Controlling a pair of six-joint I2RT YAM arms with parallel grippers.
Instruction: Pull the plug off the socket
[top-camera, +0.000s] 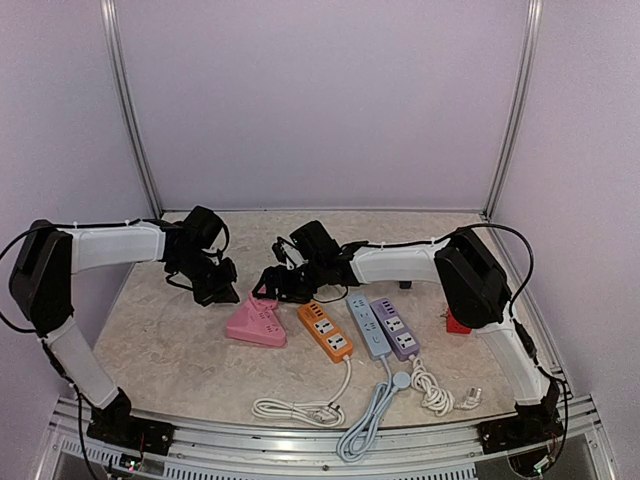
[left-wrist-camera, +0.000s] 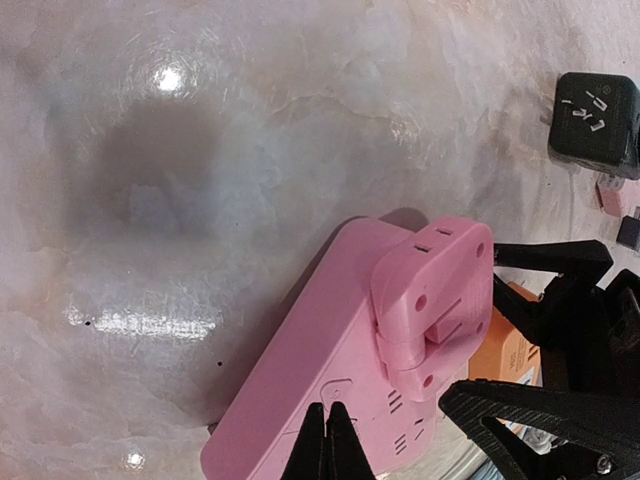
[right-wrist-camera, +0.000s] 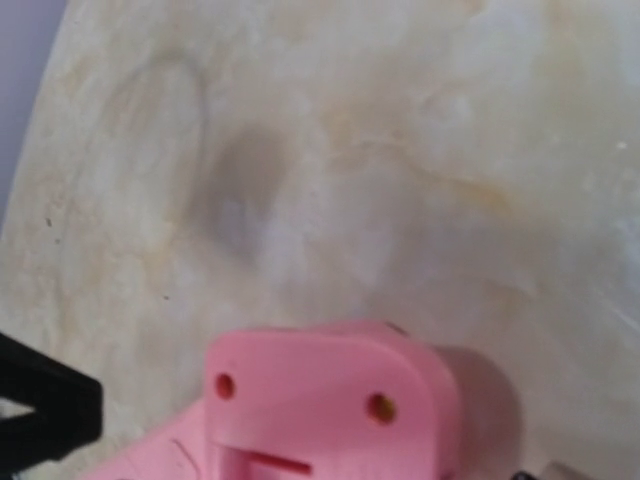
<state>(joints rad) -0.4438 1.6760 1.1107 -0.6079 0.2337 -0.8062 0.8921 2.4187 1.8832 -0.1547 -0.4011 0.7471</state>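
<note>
A pink power strip (top-camera: 250, 328) lies on the table with a pink plug (left-wrist-camera: 430, 300) seated in its far end. In the left wrist view the strip (left-wrist-camera: 300, 380) runs diagonally. My left gripper (left-wrist-camera: 325, 445) is shut and empty, its tips over the strip's near part. My right gripper (left-wrist-camera: 471, 328) is open, its black fingers (left-wrist-camera: 550, 265) reaching to either side of the plug's end. In the top view only the right gripper (top-camera: 270, 288) is at the strip's far end. The plug (right-wrist-camera: 330, 400) fills the bottom of the right wrist view; one of my own fingers shows at the left edge there.
An orange strip (top-camera: 325, 331), a blue-grey strip (top-camera: 367, 326) and a purple strip (top-camera: 395, 328) lie side by side right of the pink one, their white cables (top-camera: 300, 410) coiled near the front edge. A red object (top-camera: 457, 323) lies at the right. A black adapter (left-wrist-camera: 595, 120) lies beyond the plug.
</note>
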